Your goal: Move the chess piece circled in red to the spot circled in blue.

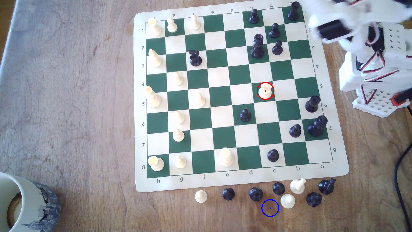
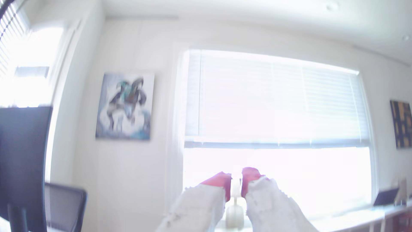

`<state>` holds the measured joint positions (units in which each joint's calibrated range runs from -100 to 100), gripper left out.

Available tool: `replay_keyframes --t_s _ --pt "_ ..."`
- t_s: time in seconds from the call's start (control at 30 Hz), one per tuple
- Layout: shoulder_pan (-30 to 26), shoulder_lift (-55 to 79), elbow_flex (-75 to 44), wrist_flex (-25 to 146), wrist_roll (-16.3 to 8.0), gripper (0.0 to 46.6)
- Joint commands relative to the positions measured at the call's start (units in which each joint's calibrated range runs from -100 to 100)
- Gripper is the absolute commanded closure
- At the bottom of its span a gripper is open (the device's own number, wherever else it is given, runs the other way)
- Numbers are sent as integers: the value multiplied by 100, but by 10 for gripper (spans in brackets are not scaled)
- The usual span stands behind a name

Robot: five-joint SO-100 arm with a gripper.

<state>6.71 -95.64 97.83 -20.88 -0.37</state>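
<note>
The chess piece circled in red (image 1: pixel 265 91) is cream-white and stands upright on a green square right of the board's middle in the exterior view. The spot circled in blue (image 1: pixel 270 208) is bare wood below the board's near edge, between a black piece (image 1: pixel 255 193) and a cream piece (image 1: pixel 287 201). My arm (image 1: pixel 356 33) is folded and blurred at the exterior view's upper right, well away from both. In the wrist view my gripper (image 2: pixel 236 178) points up at a bright window. Its red fingertips (image 2: pixel 219 181) sit almost together with nothing between them.
The green-and-cream board (image 1: pixel 347 171) carries many cream and black pieces. Several captured pieces line the wood below it, close around the blue ring. A mug (image 1: pixel 29 200) stands at the lower left. A black cable (image 1: pixel 401 169) runs down the right edge.
</note>
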Motion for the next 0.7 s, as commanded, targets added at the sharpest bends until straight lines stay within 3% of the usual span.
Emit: replay_keyframes --t_s 0.0,0.13,0.27,0.37,0.43,0.5,0.67 --pt "-135 -11 -1379 2604 -142 442" --pt "-34 -3 -1633 3390 -176 442" --pt "92 -3 -2412 5429 -161 422" --pt "68 286 -3129 6420 -186 464" --pt "-2 770 -3781 7215 -283 464" --pt "-127 1084 -4180 7788 -313 448" --pt "-300 1746 -4398 8623 -376 353"
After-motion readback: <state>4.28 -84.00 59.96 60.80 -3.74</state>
